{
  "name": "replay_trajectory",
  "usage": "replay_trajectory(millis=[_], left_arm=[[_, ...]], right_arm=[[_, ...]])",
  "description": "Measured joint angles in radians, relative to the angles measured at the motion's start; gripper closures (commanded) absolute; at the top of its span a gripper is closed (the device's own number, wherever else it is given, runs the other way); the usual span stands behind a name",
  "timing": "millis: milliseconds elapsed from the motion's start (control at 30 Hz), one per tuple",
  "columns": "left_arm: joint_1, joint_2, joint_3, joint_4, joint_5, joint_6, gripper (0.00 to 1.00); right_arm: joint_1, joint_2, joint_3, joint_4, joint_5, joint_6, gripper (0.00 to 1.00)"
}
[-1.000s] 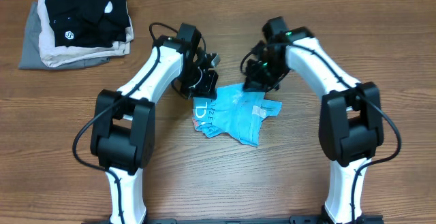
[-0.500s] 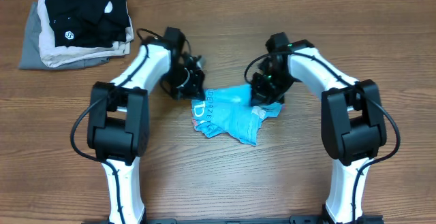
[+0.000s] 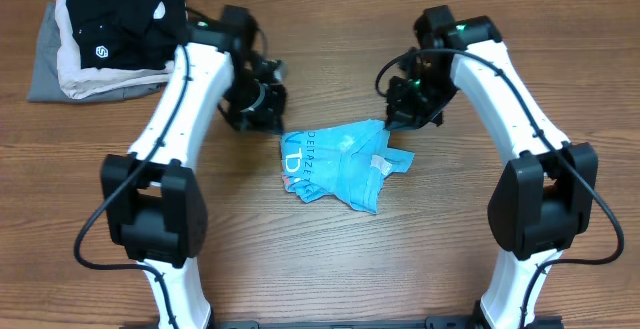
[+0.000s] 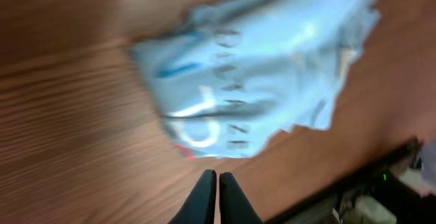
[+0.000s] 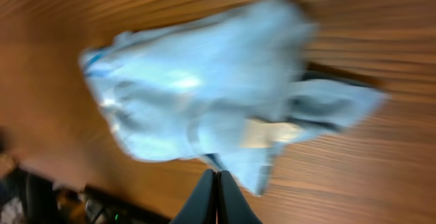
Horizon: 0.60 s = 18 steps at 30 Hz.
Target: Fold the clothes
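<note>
The light sky-blue T-shirt (image 3: 338, 163) lies bunched in a small rough fold on the wooden table, its lettering on the left part. It also shows in the left wrist view (image 4: 259, 67) and in the right wrist view (image 5: 211, 115), blurred. My left gripper (image 3: 262, 109) is shut and empty, up and to the left of the shirt; its closed fingertips show in the left wrist view (image 4: 218, 178). My right gripper (image 3: 405, 104) is shut and empty, up and to the right of the shirt; its fingertips show in the right wrist view (image 5: 217, 178). Neither touches the shirt.
A stack of folded garments, black (image 3: 125, 14) on top of beige and grey (image 3: 70, 74), sits at the table's far left corner. The arm bases stand at the near edge on both sides.
Both grippers have pulled away from the shirt, the left up and to the left, the right up and to the right. The shirt stays bunched at the middle.
</note>
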Motion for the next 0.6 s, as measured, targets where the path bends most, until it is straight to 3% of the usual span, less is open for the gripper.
replay_trajectory(millis=[300, 600], left_arm=[[-0.118, 0.0, -0.267, 0.174, 0.077, 0.017, 0.93], [-0.095, 0.0, -0.526, 0.375, 0.104, 0.01, 0.93]], right_arm=[[0.12, -0.003, -0.299, 0.283, -0.156, -0.024, 0.96], [0.041, -0.003, -0.571, 0.468, -0.225, 0.009, 0.96]])
